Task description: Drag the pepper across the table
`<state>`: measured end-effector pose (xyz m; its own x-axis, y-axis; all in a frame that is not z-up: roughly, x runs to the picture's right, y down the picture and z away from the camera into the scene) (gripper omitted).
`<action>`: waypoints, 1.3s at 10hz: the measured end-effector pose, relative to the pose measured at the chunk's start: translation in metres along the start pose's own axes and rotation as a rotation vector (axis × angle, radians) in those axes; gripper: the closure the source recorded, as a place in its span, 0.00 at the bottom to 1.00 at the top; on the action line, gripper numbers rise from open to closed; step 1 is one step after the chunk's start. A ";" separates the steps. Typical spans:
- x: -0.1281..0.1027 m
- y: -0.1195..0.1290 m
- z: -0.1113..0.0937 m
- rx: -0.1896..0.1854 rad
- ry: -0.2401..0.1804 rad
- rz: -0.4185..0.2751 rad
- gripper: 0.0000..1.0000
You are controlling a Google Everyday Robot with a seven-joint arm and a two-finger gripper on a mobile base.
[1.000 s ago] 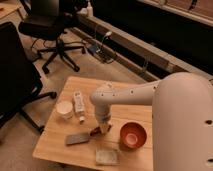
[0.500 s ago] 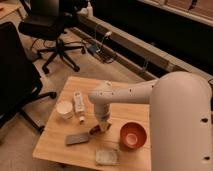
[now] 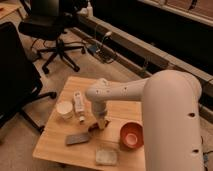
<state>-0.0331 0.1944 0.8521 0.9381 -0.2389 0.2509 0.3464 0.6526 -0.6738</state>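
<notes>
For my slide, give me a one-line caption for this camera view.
Robot arm's claw lowered onto the pepper mid-table, between a gray block and a red bowl.

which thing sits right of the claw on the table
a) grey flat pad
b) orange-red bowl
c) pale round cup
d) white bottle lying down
b: the orange-red bowl sits on the table to the right of the claw in the camera view, while the bottle, cup and grey pad all lie to its left.
</notes>
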 end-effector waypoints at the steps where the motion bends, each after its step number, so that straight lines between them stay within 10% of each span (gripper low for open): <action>1: -0.001 -0.008 -0.002 0.008 0.003 -0.003 0.60; 13: 0.032 -0.089 -0.009 0.049 0.086 0.035 0.60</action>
<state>-0.0335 0.1217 0.9139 0.9472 -0.2746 0.1658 0.3147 0.6957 -0.6458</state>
